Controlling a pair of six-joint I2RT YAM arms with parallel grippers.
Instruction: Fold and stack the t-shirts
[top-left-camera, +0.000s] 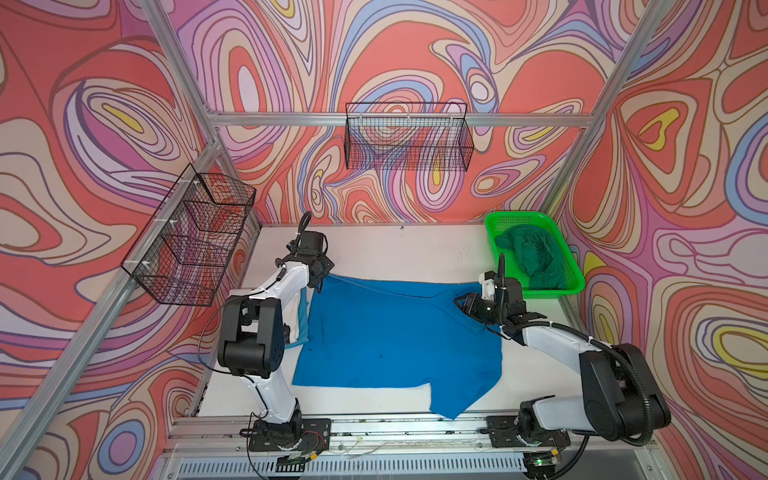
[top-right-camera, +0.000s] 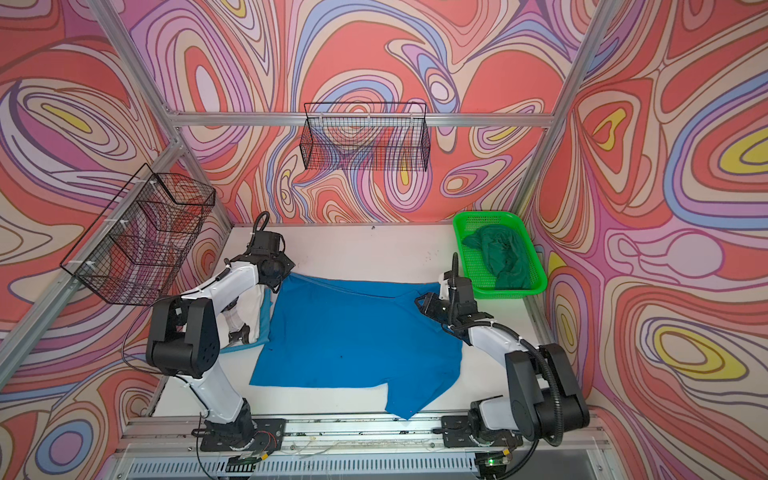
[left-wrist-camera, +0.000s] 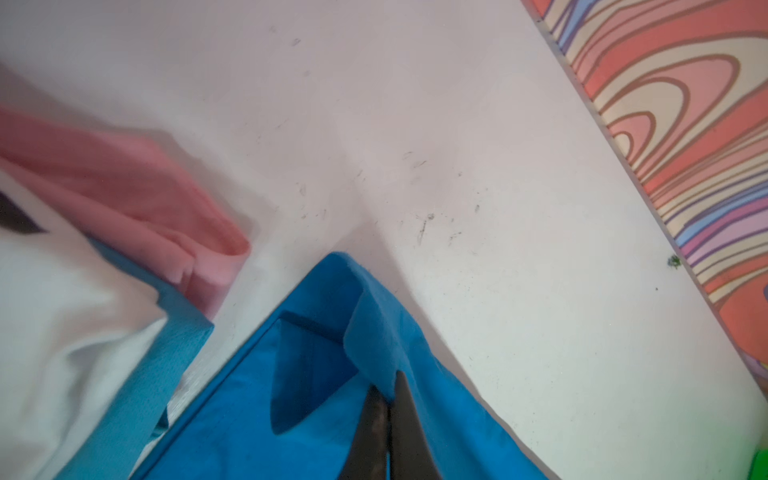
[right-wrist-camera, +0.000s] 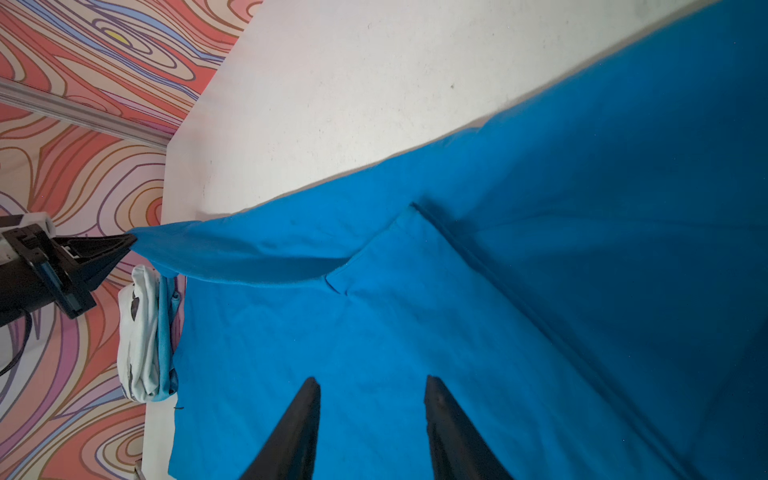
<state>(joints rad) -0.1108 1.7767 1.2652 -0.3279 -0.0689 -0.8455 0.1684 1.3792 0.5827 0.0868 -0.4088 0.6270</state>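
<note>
Pinching the blue t-shirt (top-left-camera: 395, 332) corner across from the basket (top-left-camera: 493, 232).
The left gripper (left-wrist-camera: 390, 390) was clamped on it, the right gripper (right-wrist-camera: 372, 382) held spread; a taut lift was advised.

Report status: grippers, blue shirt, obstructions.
Left gripper shut on blue shirt corner. Right gripper open over shirt. Folded stack beside it, nothing blocking.

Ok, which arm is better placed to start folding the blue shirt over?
Left, probably: the left gripper is shut on a lifted far corner of the blue t-shirt, while the right gripper hangs open above the cloth, gripping nothing.
</note>
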